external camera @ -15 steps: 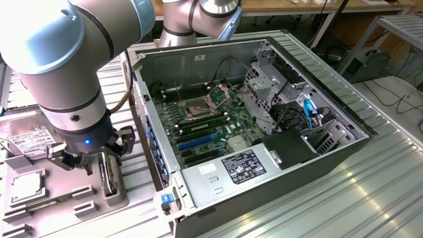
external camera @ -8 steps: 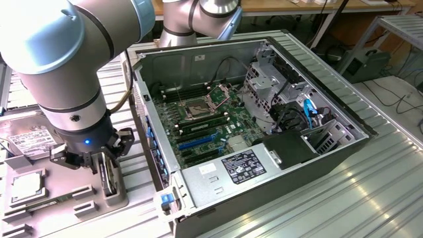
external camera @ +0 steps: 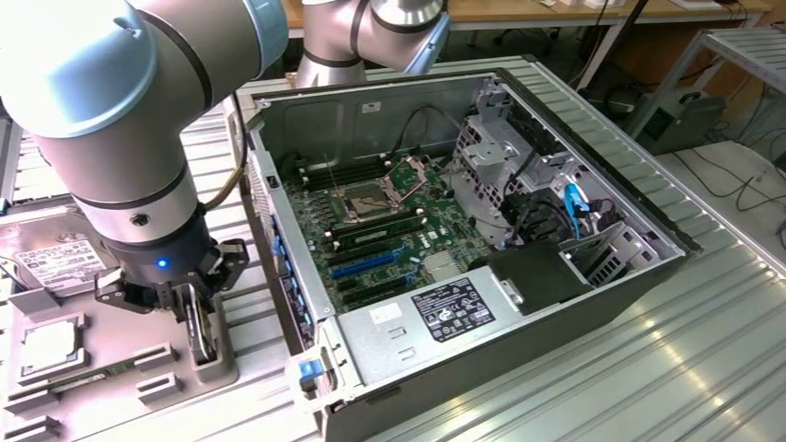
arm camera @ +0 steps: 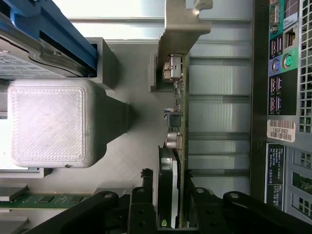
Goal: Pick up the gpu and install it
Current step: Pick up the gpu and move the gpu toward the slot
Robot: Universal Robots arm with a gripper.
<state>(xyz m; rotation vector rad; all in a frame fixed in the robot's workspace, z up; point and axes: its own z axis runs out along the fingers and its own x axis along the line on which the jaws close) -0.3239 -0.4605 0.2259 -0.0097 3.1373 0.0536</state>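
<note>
While the arm (external camera: 135, 184) points down, its claw (arm camera: 170, 217) straddles the gpu (arm camera: 168, 180).

On my feed, a ribbed metal table (external camera: 639, 359) takes bright glare along its slats toward the exterior view's right. Behind it runs a wooden desk (external camera: 540, 13). A grey metal rack (external camera: 752, 44) stands far right, with cables (external camera: 737, 180) trailing over the pale floor (external camera: 706, 152).

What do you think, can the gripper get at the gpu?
Probably yes. The gripper sits right at the gpu, which stands on edge in its holder, and nothing is between them.
</note>
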